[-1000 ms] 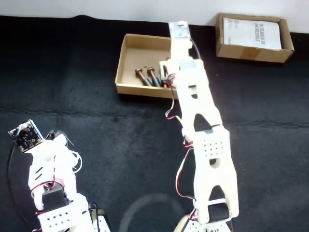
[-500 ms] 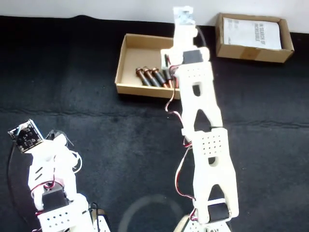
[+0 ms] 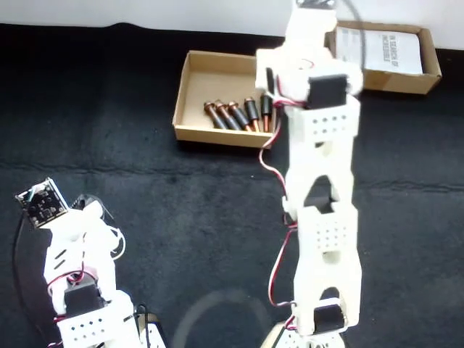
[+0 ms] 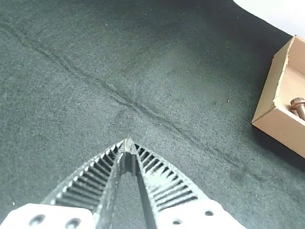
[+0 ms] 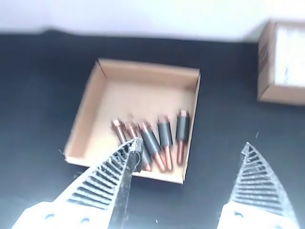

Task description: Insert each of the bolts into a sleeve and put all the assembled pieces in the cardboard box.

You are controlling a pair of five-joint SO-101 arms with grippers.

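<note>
Hanging low over the left of the black felt worktop [image 3: 145, 181], the left gripper [image 4: 127, 143] is pinched fully closed on nothing, its ribbed, triangular fingers meeting at the tips. To its right sits the shallow, open cardboard box [image 3: 214, 76], plain brown with thin walls. 5 assembled pieces [image 3: 239, 116] lie side by side on its floor toward the near wall. They are copper-coloured bolts with round heads, each shank wrapped in a smooth dark sleeve. Farther right, the right gripper [image 5: 190, 143] hangs above the box's near right corner, spread wide and empty, with toothed plastic fingers. A second cardboard box [image 3: 380, 80] holding a printed sheet sits at the far right. With all 5 pieces in the box, the step in hand looks like drawing the right arm clear. Done well, the arm would lift straight up with the gripper wide, so no tooth catches the thin wall or rolls the round pieces.
</note>
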